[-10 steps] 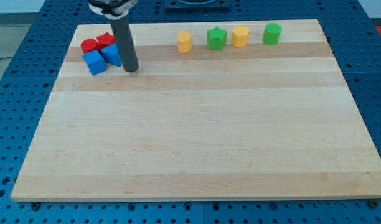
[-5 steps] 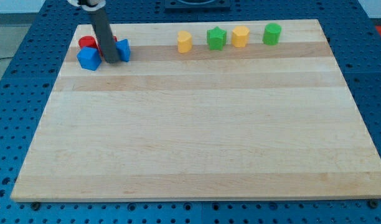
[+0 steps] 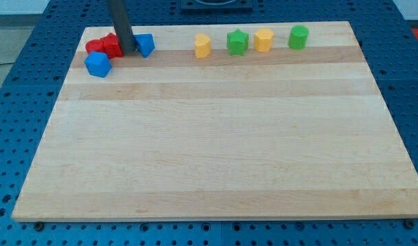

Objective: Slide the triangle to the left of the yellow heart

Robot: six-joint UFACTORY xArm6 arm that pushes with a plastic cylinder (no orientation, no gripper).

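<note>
Camera view: blue triangle [image 3: 145, 45] touches my tip [image 3: 127, 52].

Your arm shows only as a straight dark rod coming down from the view's top edge at the upper left, nearly upright and leaning slightly, with my tip [image 3: 128, 52] resting at table height.

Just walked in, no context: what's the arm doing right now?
My tip sits at the board's top-left, wedged between the red blocks and the blue triangle, touching the triangle's left side. The job is to slide it beside the yellow heart; a clear gap remains between them. The other blue block lies just below the reds.
</note>
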